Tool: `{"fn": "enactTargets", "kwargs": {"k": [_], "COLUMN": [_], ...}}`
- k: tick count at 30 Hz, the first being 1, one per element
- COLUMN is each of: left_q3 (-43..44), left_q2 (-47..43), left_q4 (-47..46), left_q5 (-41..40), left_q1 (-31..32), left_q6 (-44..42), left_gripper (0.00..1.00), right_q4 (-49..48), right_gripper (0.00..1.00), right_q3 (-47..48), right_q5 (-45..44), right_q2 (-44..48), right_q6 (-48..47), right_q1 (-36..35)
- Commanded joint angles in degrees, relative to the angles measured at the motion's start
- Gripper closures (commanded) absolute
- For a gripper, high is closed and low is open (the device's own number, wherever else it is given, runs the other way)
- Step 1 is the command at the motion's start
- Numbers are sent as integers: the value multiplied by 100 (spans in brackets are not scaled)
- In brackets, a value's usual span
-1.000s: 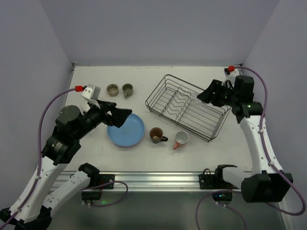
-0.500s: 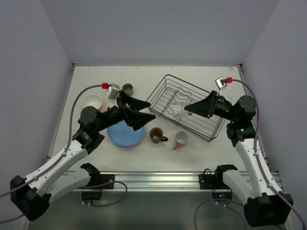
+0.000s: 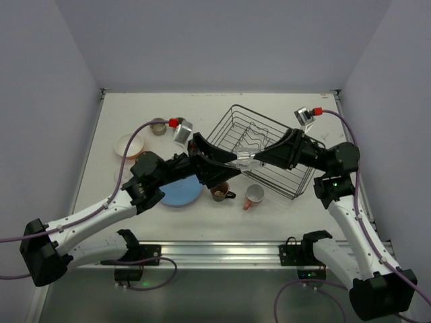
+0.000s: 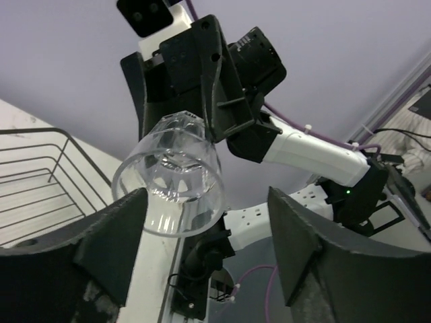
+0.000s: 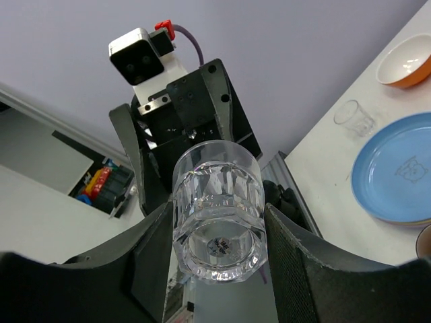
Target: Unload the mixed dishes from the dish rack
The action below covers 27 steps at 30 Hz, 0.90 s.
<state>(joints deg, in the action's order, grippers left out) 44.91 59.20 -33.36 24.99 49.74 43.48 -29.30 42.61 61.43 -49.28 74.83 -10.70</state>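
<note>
Right gripper (image 5: 217, 256) pinched the clear glass (image 3: 244, 158) in mid-air over the dish rack (image 3: 296, 171). Left gripper (image 4: 202, 256) stood spread about the glass's mouth. Risk: should the right let go before the left closes, the glass would likely drop onto the wire.

I am looking down on a pale table (image 3: 135, 108) with walls on three sides. The dish rack (image 3: 296, 176) stands on its right half, turned at an angle to the edges. Just in front of the rack sit a brown mug (image 3: 219, 192) and a pink mug (image 3: 254, 195), near each other, both with their openings towards the overhead camera. Left of the brown mug lies a light blue plate (image 3: 183, 195), only partly showing. Further left is an orange bowl (image 3: 126, 144) with a white inside, and beyond it an olive cup (image 3: 158, 128). The right wrist view shows me a clear glass (image 5: 355, 118) standing between bowl and plate.
</note>
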Motion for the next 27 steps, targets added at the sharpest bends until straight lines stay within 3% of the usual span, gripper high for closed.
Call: {"fn": "enactTargets", "kwargs": {"k": [1, 2, 4, 5, 11, 13, 16, 18, 20, 22, 24, 25, 26, 27], "left_q3": [308, 334, 361, 396, 528, 580, 581, 581, 712, 940, 1107, 1343, 1502, 1695], "left_q2": [74, 118, 162, 197, 364, 399, 277, 145, -65, -285, -435, -549, -576, -567], "left_q4": [-495, -530, -531, -548, -557, -470, -233, 30, 767, 1791, 2559, 3503, 4139, 4702], "left_q5": [-109, -83, -47, -38, 6, 14, -108, -371, -617, -1153, -1949, -2302, -2741, -3598], "left_q1": [106, 107, 133, 133, 177, 194, 194, 186, 194, 194, 194, 194, 194, 194], "left_q6": [55, 46, 37, 37, 20, -7, -147, -365, -621, -1051, -1472, -1596, -1711, -1747], "left_gripper": [29, 41, 51, 60, 86, 100, 100, 100, 100, 100, 100, 100, 100, 100], "right_q4": [-348, -375, -392, -384, -270, -234, -103, 20, 238, 800, 2335, 2907, 4061, 4507], "right_gripper": [100, 100, 100, 100, 100, 100, 99, 58, 1, 1, 1, 1, 1, 1], "right_q3": [186, 186, 204, 213, 344, 379, 371, 397, 458, 616, 1055, 1256, 1650, 1793], "right_q5": [-78, -70, -61, -61, -105, -79, -105, -52, -148, -358, -770, -1095, -1959, -2368], "right_q2": [-38, -90, -126, -161, -179, -188, -170, -161, -117, -47, 23, 67, 146, 181], "right_q6": [58, 58, 50, 32, -108, -205, -336, -399, -512, -1019, -1670, -2413, -2768, -3033], "right_q1": [-116, -151, -248, -283, -441, -512, -512, -504, -468, -346, -240, -240, -240, -240]}}
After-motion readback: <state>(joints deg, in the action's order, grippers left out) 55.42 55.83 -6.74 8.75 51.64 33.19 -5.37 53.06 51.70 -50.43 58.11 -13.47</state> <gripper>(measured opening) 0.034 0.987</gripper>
